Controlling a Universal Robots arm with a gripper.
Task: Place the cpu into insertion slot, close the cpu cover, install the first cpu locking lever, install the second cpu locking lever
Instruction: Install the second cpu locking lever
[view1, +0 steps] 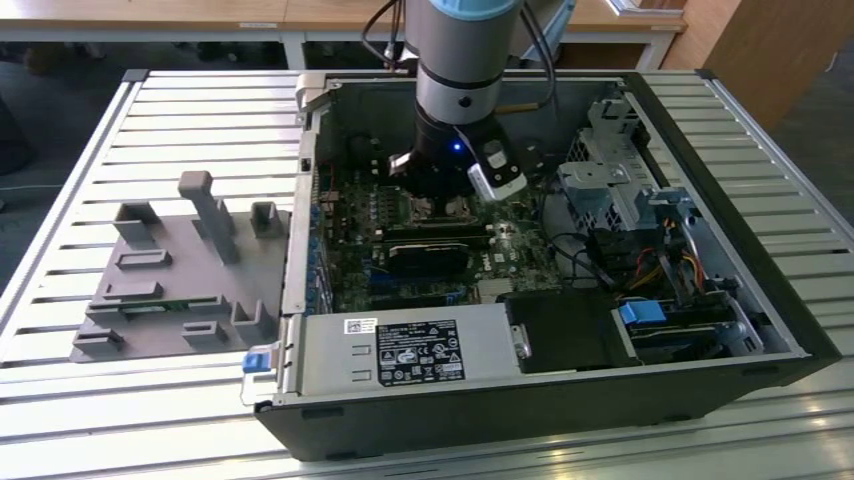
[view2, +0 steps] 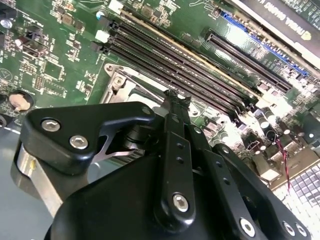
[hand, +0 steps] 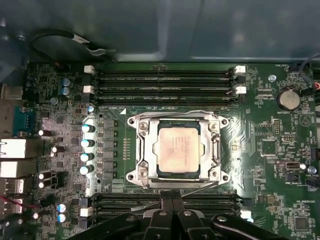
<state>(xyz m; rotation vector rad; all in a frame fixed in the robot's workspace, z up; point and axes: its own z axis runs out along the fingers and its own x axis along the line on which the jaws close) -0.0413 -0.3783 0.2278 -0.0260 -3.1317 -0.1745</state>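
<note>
- The dull silver-grey square cpu (hand: 177, 149) lies flat in the square insertion slot (hand: 150, 172) on the green circuit board (hand: 280, 150).
- The thin silvery metal cpu cover (hand: 141, 150) frames the chip, closed down over it.
- The black gripper (hand: 172, 201) hangs just beside the socket's edge, fingertips pressed together, holding nothing.
- Long black memory slots (hand: 165, 82) flank the socket.
- In the exterior view, the arm (view1: 461, 70) reaches into the open black computer case (view1: 534, 400).
</note>
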